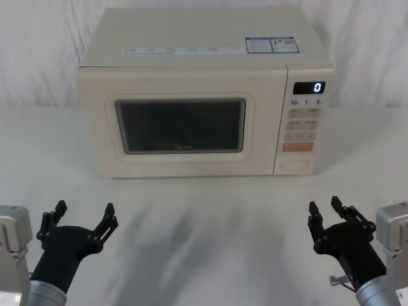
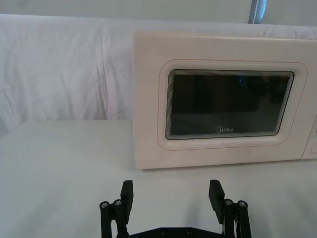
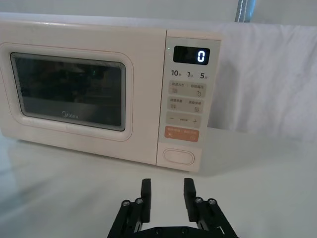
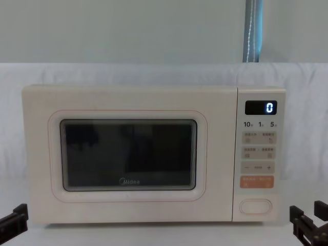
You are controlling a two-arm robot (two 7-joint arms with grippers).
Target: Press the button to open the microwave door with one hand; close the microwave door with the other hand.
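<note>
The cream microwave (image 1: 204, 57) stands at the middle of the table, its display reading "0". The microwave door (image 1: 182, 162) with its dark window is shut flush with the body. At the bottom of the control panel, under the orange key, sits the wide cream button (image 1: 296, 164), seen closer in the right wrist view (image 3: 179, 155). My left gripper (image 1: 85, 210) hovers low at the near left, open wide with nothing between its fingers, facing the door (image 2: 148, 99). At the near right my right gripper (image 1: 324, 207) is open more narrowly, in line with the control panel and well short of it.
A white cloth covers the table (image 1: 204, 217) and hangs as a backdrop behind the oven. Bare table lies between both grippers and the microwave front. A blue-grey pole (image 4: 253, 31) rises behind the backdrop at the right.
</note>
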